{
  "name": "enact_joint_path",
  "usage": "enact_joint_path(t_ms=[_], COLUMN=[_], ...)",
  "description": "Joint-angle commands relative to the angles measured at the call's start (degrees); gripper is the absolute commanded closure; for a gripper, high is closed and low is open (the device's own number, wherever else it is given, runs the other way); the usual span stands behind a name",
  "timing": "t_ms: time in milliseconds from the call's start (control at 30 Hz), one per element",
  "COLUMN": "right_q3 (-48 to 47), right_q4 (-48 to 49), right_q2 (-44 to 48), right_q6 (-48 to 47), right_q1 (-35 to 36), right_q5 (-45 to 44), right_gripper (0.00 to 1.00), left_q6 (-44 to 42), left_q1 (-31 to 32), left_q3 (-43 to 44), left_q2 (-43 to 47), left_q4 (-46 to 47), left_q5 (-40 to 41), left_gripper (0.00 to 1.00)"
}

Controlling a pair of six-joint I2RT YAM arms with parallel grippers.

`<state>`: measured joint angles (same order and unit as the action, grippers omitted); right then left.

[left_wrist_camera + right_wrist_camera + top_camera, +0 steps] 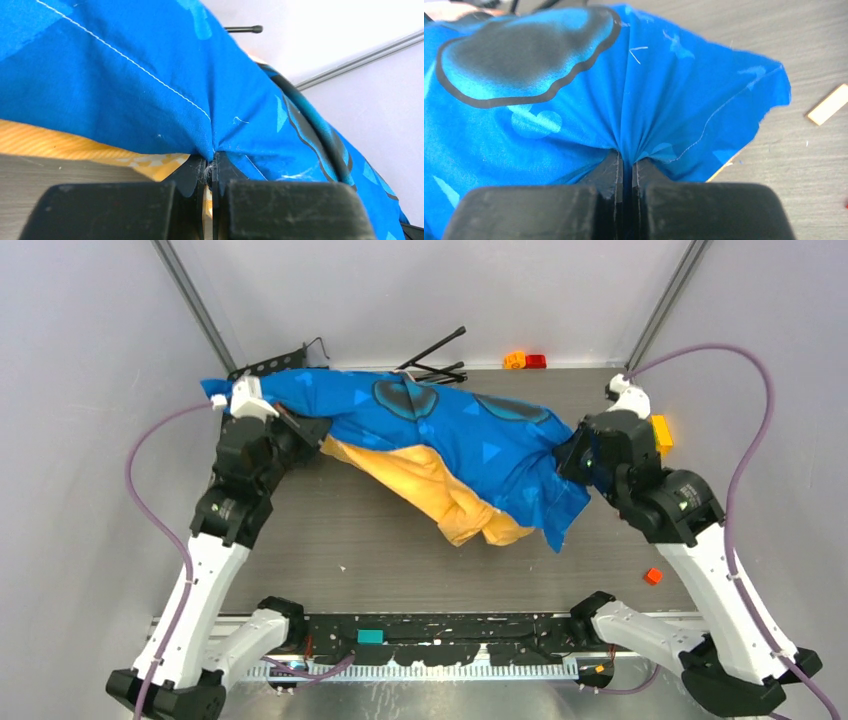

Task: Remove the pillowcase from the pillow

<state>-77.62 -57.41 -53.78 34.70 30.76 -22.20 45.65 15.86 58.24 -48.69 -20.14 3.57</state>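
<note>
The pillowcase (470, 435), bright blue with a dark cartoon print and an orange-yellow reverse, hangs stretched between both arms above the table. My left gripper (296, 430) is shut on its left end; in the left wrist view blue cloth (150, 90) puckers into the closed jaws at my left gripper (211, 159). My right gripper (572, 455) is shut on its right end, with pleats of the pillowcase (574, 100) running into my right gripper (627, 159). An orange-yellow fold (450, 500) sags toward the tabletop. The pillow is hidden or out of view.
A black folding stand (440, 355) lies at the back of the grey table (380, 550). Small orange and red blocks (525, 361) sit at the back edge, a yellow block (661, 432) by the right arm, a small orange piece (653, 576) at front right.
</note>
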Motion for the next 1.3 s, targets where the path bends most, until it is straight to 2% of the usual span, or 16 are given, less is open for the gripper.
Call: enact_joint_path(t_ms=[0, 100, 167, 233, 267, 300, 333, 367, 400, 500, 533, 633, 900, 1033, 1133, 1267], right_q3=[-13.0, -15.2, -14.6, -13.6, -13.1, -12.5, -11.9, -11.5, -11.3, -9.2, -8.1, -7.9, -17.3, -21.4, -21.3, -15.7], right_q4=[-1.7, -2.7, -1.1, 1.6, 3.6, 5.6, 7.3, 8.7, 9.5, 12.3, 13.8, 13.6, 8.2, 4.2, 3.6, 6.0], right_q2=[-7.7, -14.9, -19.5, -23.2, -24.8, -26.4, -27.8, -28.9, -29.6, -27.3, -25.5, -20.8, -17.3, -16.1, -16.0, -14.0], right_q6=[-4.0, -2.4, -0.1, 2.5, 3.6, 4.5, 5.6, 6.6, 6.6, 5.1, 4.3, 1.1, -3.7, -9.2, -10.5, -11.6], right_q1=[-3.8, -14.6, -20.9, -25.5, -27.2, -28.8, -29.8, -31.3, -31.9, -32.0, -32.0, -32.0, -31.5, -22.8, -18.5, -14.9], right_q5=[-4.4, 14.2, 24.8, 29.9, 31.2, 32.9, 34.5, 35.6, 36.6, 39.6, 40.1, 37.7, 37.0, 24.2, 24.6, 28.5], right_gripper=[0.98, 0.99, 1.00, 0.97, 0.90, 0.79, 0.59, 0.44, 0.34, 0.16, 0.13, 0.12, 0.11, 0.11, 0.11, 0.10], left_q6=[-1.0, -0.6, -0.3, 0.0, 0.2, 0.7, 1.6, 2.7, 3.6, 5.6, 5.9, 5.6, 5.2, 4.8, 4.6, 4.5], left_q1=[-0.4, -0.4, -0.4, -0.4, -0.4, -0.4, -0.4, -0.4, -0.3, -0.3, -0.3, -0.3, -0.3, -0.3, -0.3, -0.3], left_q3=[14.2, 18.9, 18.4, 18.1, 18.3, 18.3, 18.2, 17.8, 17.6, 17.1, 17.2, 17.4, 17.6, 18.2, 19.1, 21.7], left_q2=[-7.8, -15.0, -19.0, -23.6, -25.9, -28.0, -29.9, -31.9, -33.2, -35.6, -36.1, -37.0, -38.9, -39.9, -41.0, -43.9], left_q4=[-7.5, -11.3, -9.5, -7.8, -6.9, -5.9, -4.4, -2.9, -1.1, 2.6, 3.1, 4.2, 5.8, 5.9, 6.0, 5.7], left_q5=[-1.3, -2.6, -1.9, -0.7, -0.7, -0.5, -0.5, -0.9, -1.4, -2.9, -3.1, -2.7, -1.4, -1.0, -0.9, -0.9], left_gripper=[1.00, 1.00, 1.00, 1.00, 1.00, 1.00, 1.00, 1.00, 1.00, 1.00, 1.00, 1.00, 1.00, 1.00, 1.00, 1.00])
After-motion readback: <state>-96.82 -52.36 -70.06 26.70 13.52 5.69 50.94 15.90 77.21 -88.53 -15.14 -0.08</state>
